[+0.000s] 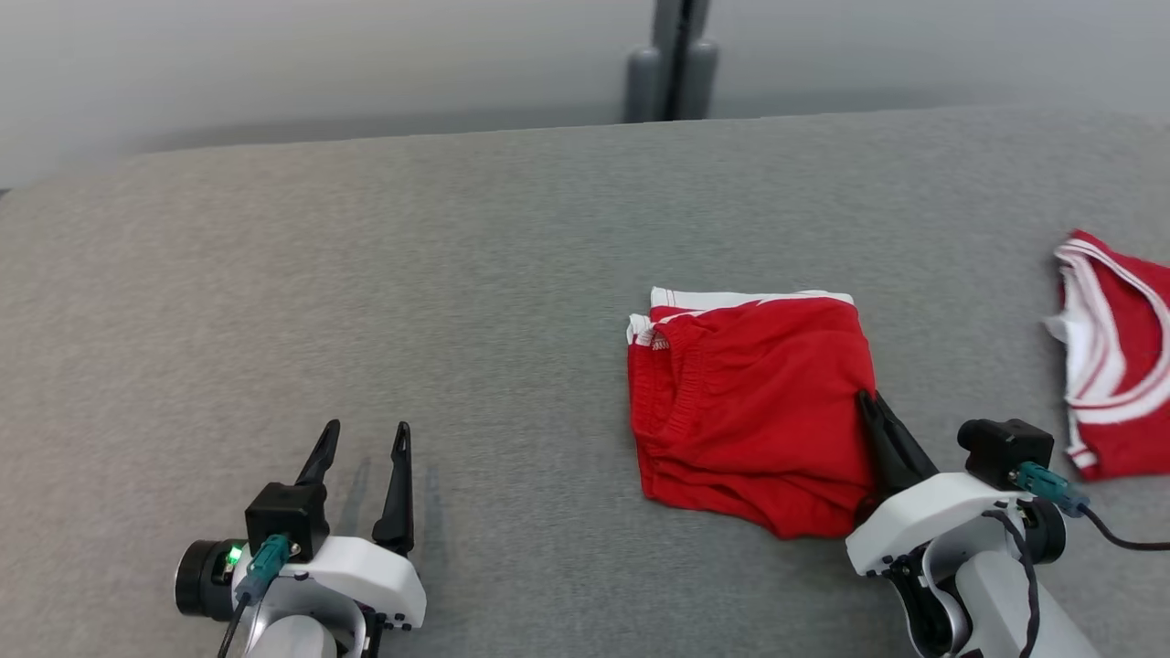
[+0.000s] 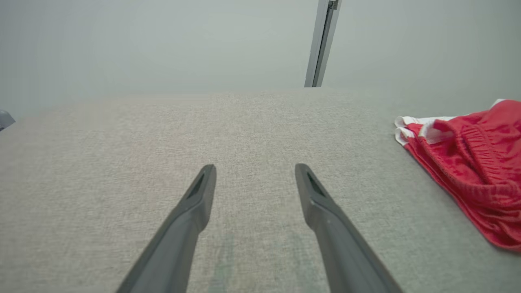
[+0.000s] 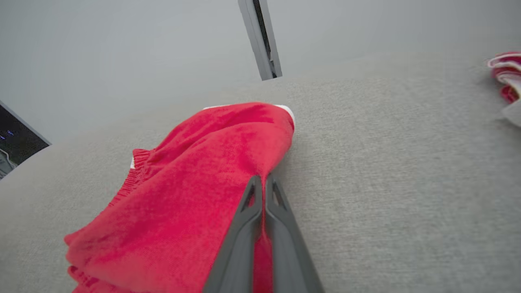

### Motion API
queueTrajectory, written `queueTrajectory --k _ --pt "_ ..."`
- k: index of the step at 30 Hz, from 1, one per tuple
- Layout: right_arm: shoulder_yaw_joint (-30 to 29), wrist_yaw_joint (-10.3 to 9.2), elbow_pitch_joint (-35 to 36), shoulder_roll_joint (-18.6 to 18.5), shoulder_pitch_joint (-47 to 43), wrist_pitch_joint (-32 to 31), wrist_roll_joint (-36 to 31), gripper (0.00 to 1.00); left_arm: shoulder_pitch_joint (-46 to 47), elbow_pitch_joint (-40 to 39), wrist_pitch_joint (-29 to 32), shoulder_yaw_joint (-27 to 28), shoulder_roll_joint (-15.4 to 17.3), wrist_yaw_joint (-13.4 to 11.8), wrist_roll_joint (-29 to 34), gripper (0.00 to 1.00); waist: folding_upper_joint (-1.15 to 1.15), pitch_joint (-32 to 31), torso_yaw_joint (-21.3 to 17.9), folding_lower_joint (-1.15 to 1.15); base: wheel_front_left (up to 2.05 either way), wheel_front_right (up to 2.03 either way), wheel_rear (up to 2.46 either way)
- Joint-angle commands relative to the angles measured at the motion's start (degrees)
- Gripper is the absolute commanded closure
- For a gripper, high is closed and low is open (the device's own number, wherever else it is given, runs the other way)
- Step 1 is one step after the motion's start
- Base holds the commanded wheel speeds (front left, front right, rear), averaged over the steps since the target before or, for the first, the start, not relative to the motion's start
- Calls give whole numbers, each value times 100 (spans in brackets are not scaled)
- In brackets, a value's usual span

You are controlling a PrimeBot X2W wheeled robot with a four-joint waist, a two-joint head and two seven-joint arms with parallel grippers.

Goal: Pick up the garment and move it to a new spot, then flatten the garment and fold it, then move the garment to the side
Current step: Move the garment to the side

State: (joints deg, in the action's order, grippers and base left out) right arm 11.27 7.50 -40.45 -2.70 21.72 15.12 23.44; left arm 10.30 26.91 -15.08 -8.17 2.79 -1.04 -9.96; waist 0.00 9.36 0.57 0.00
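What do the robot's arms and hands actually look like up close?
Each arm ends in a white shell. The left gripper and right gripper each have two long, dark, tapering fingers with a narrow slot near the tip. A black camera block sits on each wrist, with a teal plug and black cable. A green light glows on the left wrist.

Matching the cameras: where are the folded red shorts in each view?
Head view: red shorts right of centre.
Left wrist view: red shorts at the right edge.
Right wrist view: red shorts lower left to centre.
Shared landmark: grey post at each view's top.
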Motion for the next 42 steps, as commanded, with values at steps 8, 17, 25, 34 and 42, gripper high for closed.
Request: queueTrajectory --k 8,17,25,34,42 --pt "-12 -3 153 -36 -148 0 112 100 264 -40 -8 -169 33 121 143 0 0 199 -1774 0 0 0 0" --pt "137 -3 265 -37 -41 0 136 100 328 -18 -8 -205 33 219 297 0 0 345 -2277 0 0 0 0" --pt "30 -3 223 -100 441 0 -868 100 373 16 -8 -254 31 248 288 0 0 468 -2075 0 0 0 0" --pt "-302 -3 58 -820 1139 0 -1561 100 364 17 -9 -209 29 247 325 0 0 603 -1662 0 0 0 0" --pt "-1092 -3 -611 -1531 1692 1 -1998 100 453 -6 -8 -180 30 293 383 0 0 728 -1310 0 0 0 0"
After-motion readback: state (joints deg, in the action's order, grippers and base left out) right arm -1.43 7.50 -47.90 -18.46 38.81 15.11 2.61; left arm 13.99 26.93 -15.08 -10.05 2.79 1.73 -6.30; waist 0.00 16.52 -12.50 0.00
